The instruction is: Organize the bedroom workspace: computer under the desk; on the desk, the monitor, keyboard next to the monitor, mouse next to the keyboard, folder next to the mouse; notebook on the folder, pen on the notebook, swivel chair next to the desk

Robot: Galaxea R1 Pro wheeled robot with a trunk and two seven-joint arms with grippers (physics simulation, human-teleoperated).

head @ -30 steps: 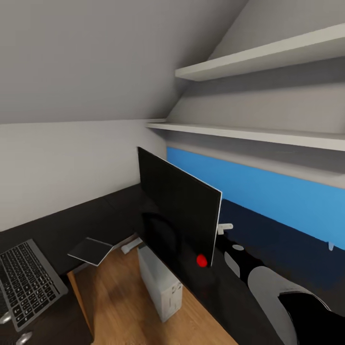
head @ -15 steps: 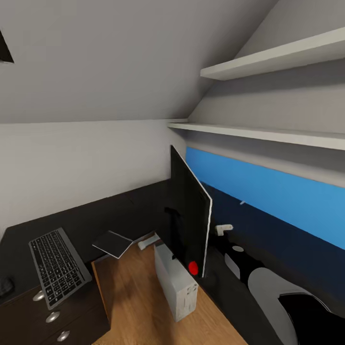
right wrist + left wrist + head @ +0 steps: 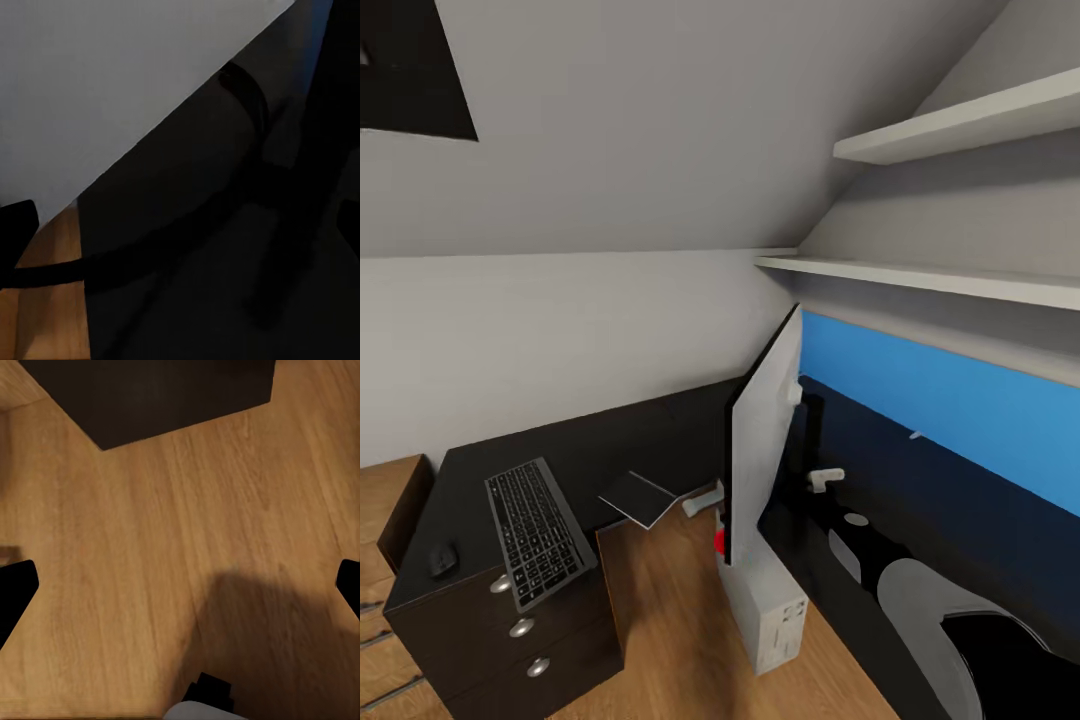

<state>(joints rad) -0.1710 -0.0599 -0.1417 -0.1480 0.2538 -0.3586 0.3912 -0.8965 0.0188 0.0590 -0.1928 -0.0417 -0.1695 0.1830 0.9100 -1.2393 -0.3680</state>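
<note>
Overhead, the head view takes in the glossy black L-shaped desk (image 3: 470, 475) with its three-drawer unit at seven o'clock; on its top lies the long dark keyboard (image 3: 537, 530) with rows of grey keys, one end overhanging the front edge, and at nine o'clock of the keyboard, near it, sits the tiny black rounded mouse (image 3: 442, 558); the thin black notebook slab (image 3: 644, 498) lies at two o'clock of the keyboard, jutting past the desk's inner edge; the wide flat monitor (image 3: 763, 445) stands nearly edge-on at centre, showing its pale grey back, a red dot at its lower corner; directly at six o'clock of the monitor, on the wooden floor (image 3: 670, 640), stands the light grey-white boxy computer tower (image 3: 768, 605); a blue back panel (image 3: 940, 400) runs toward three o'clock beneath white wall shelves (image 3: 920, 280).

Next, the left wrist view: the left gripper (image 3: 180, 585) has its dark fingertips far apart at the picture's sides, nothing between them, over wooden floor.

Lastly, the right wrist view: the right gripper (image 3: 180, 217) is likewise spread wide and empty, facing the monitor's pale back and curved black stand (image 3: 247, 105).
</note>
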